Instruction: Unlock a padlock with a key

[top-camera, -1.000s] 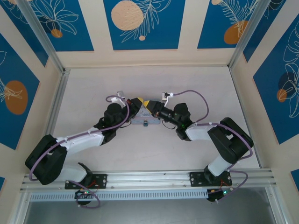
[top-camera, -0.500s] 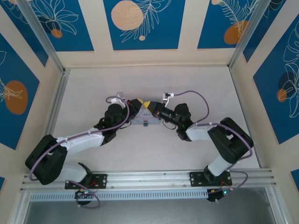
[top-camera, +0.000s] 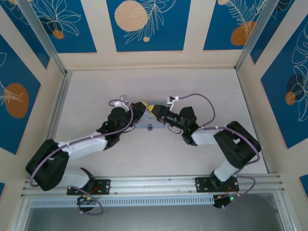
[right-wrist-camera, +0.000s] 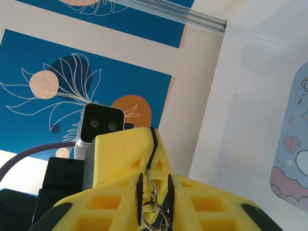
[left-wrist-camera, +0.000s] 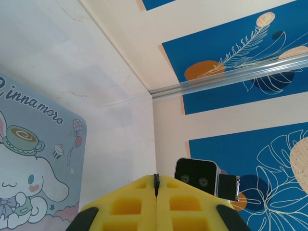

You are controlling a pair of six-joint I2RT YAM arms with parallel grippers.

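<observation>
Top external view: both arms reach in to the middle of the table (top-camera: 202, 82), well away from every edge. Their yellow tips meet just above the tin box (top-camera: 142, 124). A tiny dark thing, the padlock (top-camera: 150, 127), sits on the side of the tin box that faces the near edge. It is too small to see if it is locked.

Right wrist view: the right gripper (right-wrist-camera: 154, 190) has its fingers a little apart. The thin silvery key (right-wrist-camera: 150, 182) stands in the gap, with its ring (right-wrist-camera: 155, 217) at the low end. I cannot tell if the fingers pinch the key or just sit beside it. The key's top runs up to the closed yellow tips of the other arm.

Left wrist view: the left gripper (left-wrist-camera: 155, 190) has its fingers pressed tight together. A thin dark sliver pokes out of the crack between them. It may be the key's end, but I cannot tell.

I think the step is getting a good hold on the key before it goes to the padlock. One gripper should hold the key firmly by its flat head, so the long part sticks out straight. The other should let go only when that hold is firm, or the key may drop. Then the key should line up with the keyhole and go in slowly, without pushing the tin box around.
</observation>
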